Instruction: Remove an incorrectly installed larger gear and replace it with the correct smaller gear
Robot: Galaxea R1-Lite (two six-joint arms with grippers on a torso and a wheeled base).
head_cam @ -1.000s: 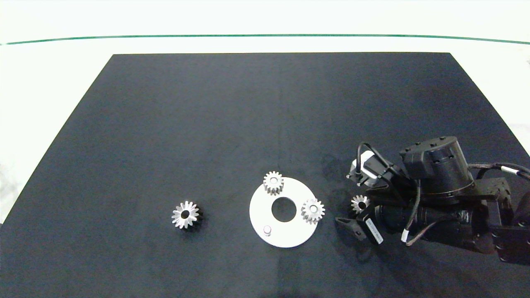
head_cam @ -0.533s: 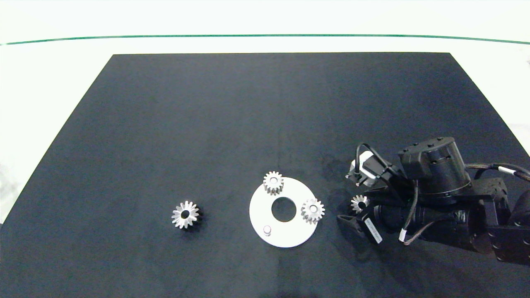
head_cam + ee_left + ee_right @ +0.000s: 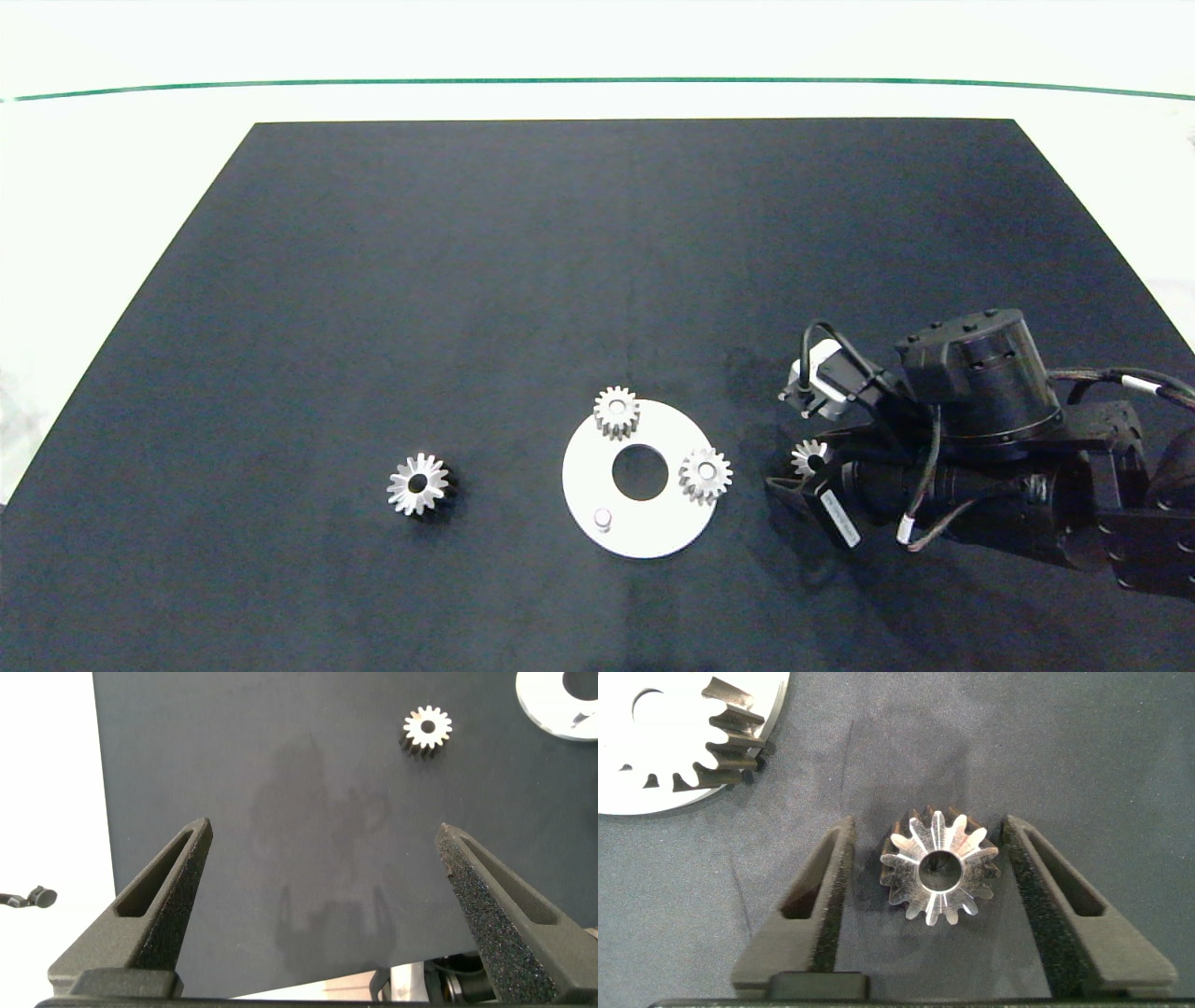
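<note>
Right wrist view: the right gripper [image 3: 932, 873] is seen open, its two fingers flanking the smaller gear [image 3: 938, 865], which lies flat on the black mat [image 3: 1046, 747] between them without visible contact. Just beside it, the white disc [image 3: 653, 523] is shown.

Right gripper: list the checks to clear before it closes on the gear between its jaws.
1. Smaller gear centred between the jaws of the right gripper: ok.
2. Jaws open, clear of the teeth on both sides: ok.
3. Gear lying flat on the mat, bore up: ok.
4. Jaws low enough to grip the gear's body: cannot tell.
5. Peg on the white plate empty: ok.
6. Larger gear off the plate; left gripper open, away from the plate: ok.
</note>
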